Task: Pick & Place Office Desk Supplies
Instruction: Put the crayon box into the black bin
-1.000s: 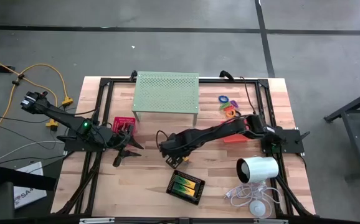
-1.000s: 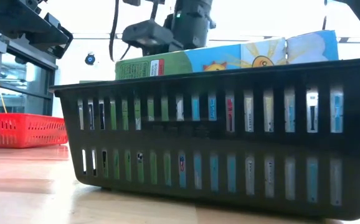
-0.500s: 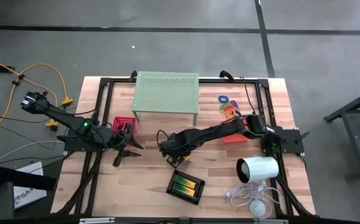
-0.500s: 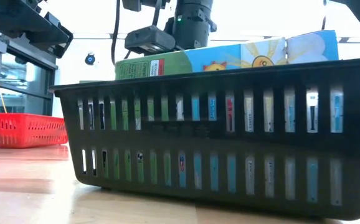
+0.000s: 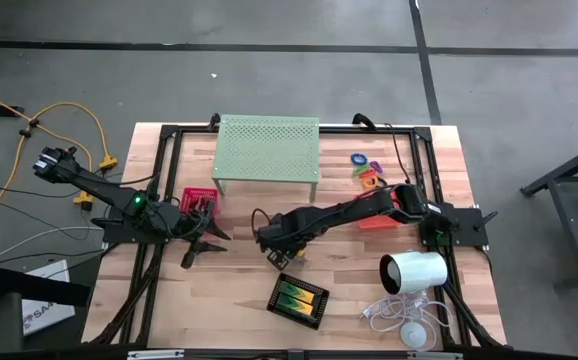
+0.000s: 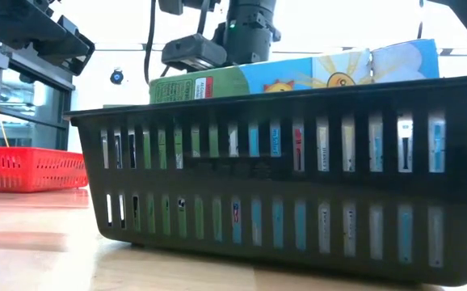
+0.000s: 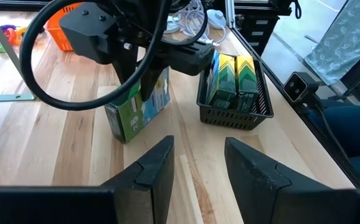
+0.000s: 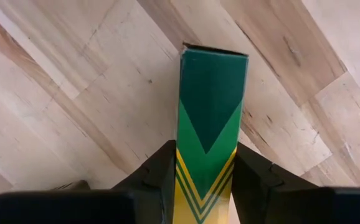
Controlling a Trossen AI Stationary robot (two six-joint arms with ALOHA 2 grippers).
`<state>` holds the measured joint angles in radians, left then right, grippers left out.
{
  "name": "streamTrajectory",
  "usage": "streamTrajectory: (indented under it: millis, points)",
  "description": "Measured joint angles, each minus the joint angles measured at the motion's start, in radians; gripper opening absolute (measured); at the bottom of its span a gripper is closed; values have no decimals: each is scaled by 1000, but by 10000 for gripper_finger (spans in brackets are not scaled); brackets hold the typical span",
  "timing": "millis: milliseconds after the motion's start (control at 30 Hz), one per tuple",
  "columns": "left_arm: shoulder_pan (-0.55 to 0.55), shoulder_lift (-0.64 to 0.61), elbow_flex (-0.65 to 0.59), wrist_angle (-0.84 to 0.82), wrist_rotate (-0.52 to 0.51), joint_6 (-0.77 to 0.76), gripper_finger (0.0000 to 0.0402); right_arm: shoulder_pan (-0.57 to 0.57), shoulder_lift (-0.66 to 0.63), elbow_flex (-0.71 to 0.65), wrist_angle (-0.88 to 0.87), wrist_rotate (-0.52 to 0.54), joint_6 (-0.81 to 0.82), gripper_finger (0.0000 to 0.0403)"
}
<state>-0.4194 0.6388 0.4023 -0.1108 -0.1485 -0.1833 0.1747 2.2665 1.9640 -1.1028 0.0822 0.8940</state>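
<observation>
My right gripper (image 5: 281, 254) is shut on a green-and-yellow carton (image 8: 211, 106) near the table's middle. The carton also shows in the left wrist view (image 7: 136, 112). A black slotted tray (image 5: 299, 300) holding similar cartons (image 7: 233, 78) sits on the table nearer the front edge. My left gripper (image 5: 201, 246) is open and empty, left of the carton, and its fingers show in its own view (image 7: 198, 168). A red mesh tray (image 5: 197, 200), an orange tray (image 5: 374, 222) and coloured rings (image 5: 364, 165) lie on the table. My right gripper pinches the carton's two broad faces (image 8: 183, 155) between its two fingers, which straddle the narrow top face. The fingers (image 7: 139, 87) come from above, pointing down, across the carton. The carton stands on its long narrow side, with its lower edge (image 7: 127, 138) at the table top.
A pale green perforated stand (image 5: 267, 150) stands at the back middle. A white cylinder (image 5: 414, 272) with a white cable (image 5: 399, 318) lies at the front right. Bare wood shows between my left gripper and the black tray.
In the low view my right gripper has shifted a little lower over the carton. The carton has stayed where it was.
</observation>
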Motion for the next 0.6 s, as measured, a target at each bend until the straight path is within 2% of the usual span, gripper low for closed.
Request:
streamTrajectory:
  millis: [233, 600]
  points:
    - [0, 0, 0, 0, 0, 0, 136, -1, -14, 2, 7, 43, -56, 99]
    - [0, 0, 0, 14, -1, 0, 136, 10, -171, 15, 52, 60, -195, 97]
